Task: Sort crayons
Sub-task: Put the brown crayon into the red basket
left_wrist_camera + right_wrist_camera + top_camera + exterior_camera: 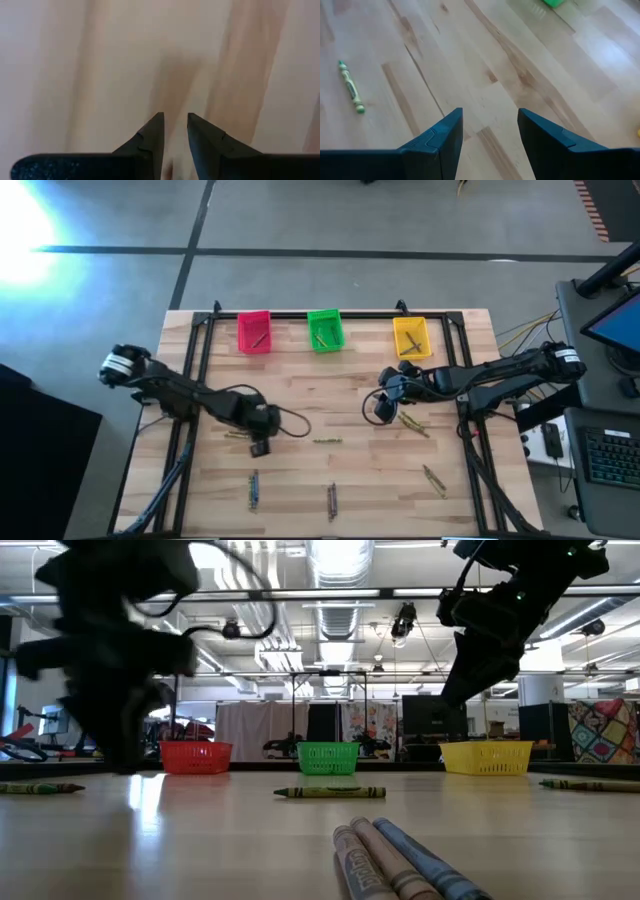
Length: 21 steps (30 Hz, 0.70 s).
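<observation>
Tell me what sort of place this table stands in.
Probably a robotics lab or open workshop hall: bare ceiling ducts and strip lights, a keyboard and monitor beside the wooden table, and other rigs behind the bins.

Three bins (324, 330) line the table's (300, 380) far edge, crayons (327, 441) apparently scattered before them.

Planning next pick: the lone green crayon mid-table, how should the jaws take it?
Grip the green crayon at mid-length, coming straight down, jaws across its thin width. It lies flat on the wooden table, lengthwise left-right, with bare wood either side. The right gripper is open and empty nearby.
</observation>
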Tool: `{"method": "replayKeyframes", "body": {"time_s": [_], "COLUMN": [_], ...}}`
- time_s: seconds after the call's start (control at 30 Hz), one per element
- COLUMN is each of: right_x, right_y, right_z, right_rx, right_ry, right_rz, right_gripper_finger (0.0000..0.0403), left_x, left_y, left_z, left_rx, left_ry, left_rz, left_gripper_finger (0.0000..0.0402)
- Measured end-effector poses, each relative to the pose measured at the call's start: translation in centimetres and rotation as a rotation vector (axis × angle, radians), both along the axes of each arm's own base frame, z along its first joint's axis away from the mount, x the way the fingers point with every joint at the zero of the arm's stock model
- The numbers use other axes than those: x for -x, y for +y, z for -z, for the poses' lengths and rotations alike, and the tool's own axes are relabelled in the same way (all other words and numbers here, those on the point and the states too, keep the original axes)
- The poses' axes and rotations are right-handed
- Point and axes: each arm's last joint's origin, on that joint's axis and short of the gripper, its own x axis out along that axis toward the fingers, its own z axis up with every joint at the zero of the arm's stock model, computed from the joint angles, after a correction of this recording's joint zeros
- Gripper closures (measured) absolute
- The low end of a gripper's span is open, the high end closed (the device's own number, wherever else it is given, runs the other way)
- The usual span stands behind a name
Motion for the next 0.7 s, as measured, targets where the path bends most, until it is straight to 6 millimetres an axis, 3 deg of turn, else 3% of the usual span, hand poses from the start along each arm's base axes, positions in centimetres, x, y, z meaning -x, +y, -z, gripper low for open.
{"method": "replayKeyframes", "body": {"time_s": [0.13, 0.7], "right_x": [-0.5, -1.0], "right_y": [0.0, 0.1], "right_z": [-0.4, -0.9], "right_rx": [0.003, 0.003], "right_ry": [-0.063, -0.138], "right_rz": [-0.009, -0.014], "right_gripper_finger": [0.0223, 0.0223], "left_x": [2.0, 3.1], "left_y": [0.5, 0.5], "left_z": [1.1, 1.4], "left_rx": [0.018, 0.074], "left_ry": [0.044, 0.143], "left_rz": [0.008, -0.049], "left_gripper_finger": [0.0334, 0.0334]}}
